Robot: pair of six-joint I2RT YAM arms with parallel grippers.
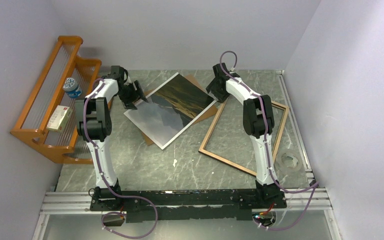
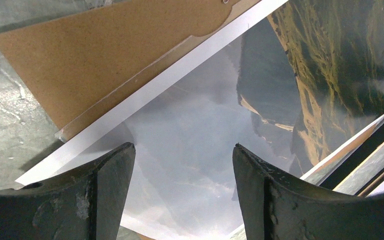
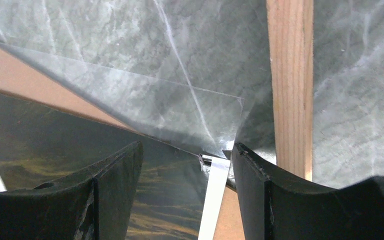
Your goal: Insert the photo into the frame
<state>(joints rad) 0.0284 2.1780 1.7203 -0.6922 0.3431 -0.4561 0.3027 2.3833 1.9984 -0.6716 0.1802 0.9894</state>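
Nearest the bases, bare marble table [image 1: 145, 165] lies open in front of the photo [image 1: 172, 107]. The photo rests picture-up and askew on the brown backing board [image 2: 105, 60], and the frame [image 1: 227, 161] lies wood-side up just to its right. Farther back, the left gripper [image 2: 182, 147] hangs over the photo's pale left corner, jaws spread with nothing between them. The right gripper [image 3: 187, 145] is likewise released, its fingers apart above the photo's right corner, close beside the clear pane [image 3: 145, 105] and a frame rail.
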